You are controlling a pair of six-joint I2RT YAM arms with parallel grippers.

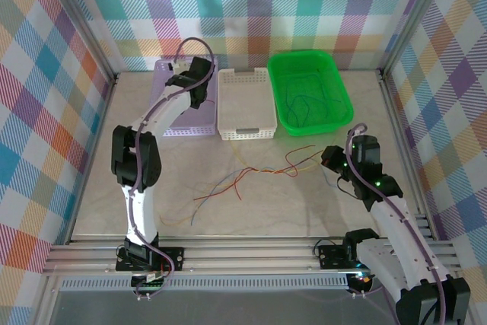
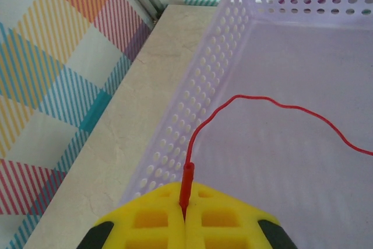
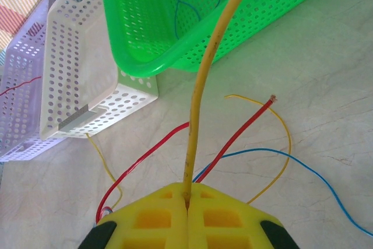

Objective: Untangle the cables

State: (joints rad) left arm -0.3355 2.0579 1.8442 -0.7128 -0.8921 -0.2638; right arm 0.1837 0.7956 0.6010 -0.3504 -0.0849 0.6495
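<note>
The table (image 1: 266, 203) carries three baskets in a row at the far side: a purple basket (image 1: 186, 131) on the left, a white basket (image 1: 245, 100) in the middle and a green basket (image 1: 304, 54) on the right. Thin dark wires (image 1: 308, 100) curl inside the green one, too fine to count from above.

The left gripper (image 2: 185, 202) is over the purple basket, its fingers pinched on the plug end of a red cable (image 2: 280, 106). That cable runs away from the fingertips, then bends right across the basket and is cut off at the picture's edge.

The right gripper (image 3: 187, 193) sits well above the table in front of the green basket, clamped on a yellow cable (image 3: 204, 80). It stands almost straight out from the fingers toward the green basket, and its far end is cut off at the top.

The loose cables (image 1: 251, 174), red, yellow and blue, lie on the bare table in a long left-to-right strand in front of the white basket; where they cross, the single wires are hard to tell apart
</note>
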